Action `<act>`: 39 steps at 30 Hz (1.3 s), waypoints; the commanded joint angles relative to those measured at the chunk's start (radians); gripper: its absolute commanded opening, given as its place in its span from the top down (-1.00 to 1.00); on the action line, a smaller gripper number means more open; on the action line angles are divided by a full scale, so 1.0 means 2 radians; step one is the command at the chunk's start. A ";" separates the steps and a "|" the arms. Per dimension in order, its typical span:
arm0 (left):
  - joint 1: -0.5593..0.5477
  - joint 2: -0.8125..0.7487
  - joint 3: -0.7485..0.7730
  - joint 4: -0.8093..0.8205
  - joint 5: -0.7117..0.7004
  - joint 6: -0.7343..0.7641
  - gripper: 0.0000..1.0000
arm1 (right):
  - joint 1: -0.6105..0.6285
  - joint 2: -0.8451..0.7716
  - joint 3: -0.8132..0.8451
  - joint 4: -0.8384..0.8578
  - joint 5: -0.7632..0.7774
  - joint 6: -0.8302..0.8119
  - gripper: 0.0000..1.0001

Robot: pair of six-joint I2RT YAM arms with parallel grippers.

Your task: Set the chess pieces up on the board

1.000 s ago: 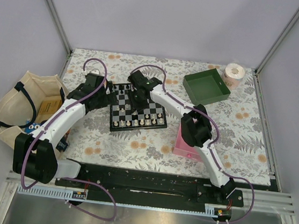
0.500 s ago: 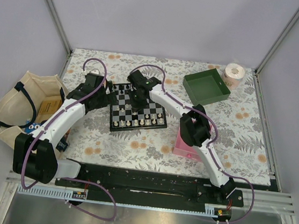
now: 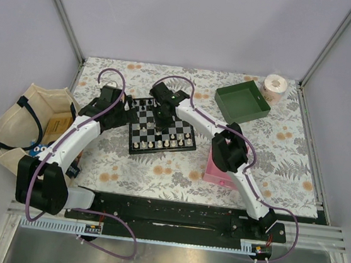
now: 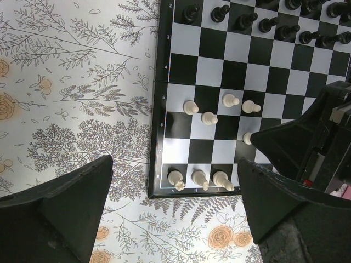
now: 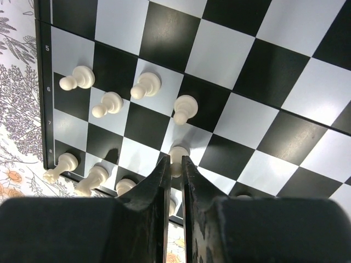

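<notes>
Floral tabletop (image 3: 286, 163), pale lilac walls (image 3: 194, 26).

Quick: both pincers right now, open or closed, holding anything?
Left pincer: open, holding nothing.
Right pincer: closed on a white pawn.

You see your left gripper (image 4: 175, 164) spread wide above the board's (image 4: 258, 82) near-left corner. White pieces (image 4: 190, 107) stand below it and black pieces (image 4: 245, 21) farther off. The right gripper (image 4: 263, 143) reaches in from the right, its tip at one pawn (image 4: 247, 137).
</notes>
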 commanded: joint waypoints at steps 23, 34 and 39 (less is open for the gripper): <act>0.004 0.007 0.004 0.022 0.021 -0.003 -0.98 | 0.003 -0.095 -0.107 0.030 0.043 -0.002 0.77; 0.004 0.008 0.003 0.022 0.024 -0.004 -0.98 | 0.003 -0.092 -0.107 0.030 0.044 -0.002 0.70; 0.004 0.008 0.003 0.023 0.023 -0.002 -0.98 | 0.003 -0.092 -0.107 0.032 0.044 -0.001 0.59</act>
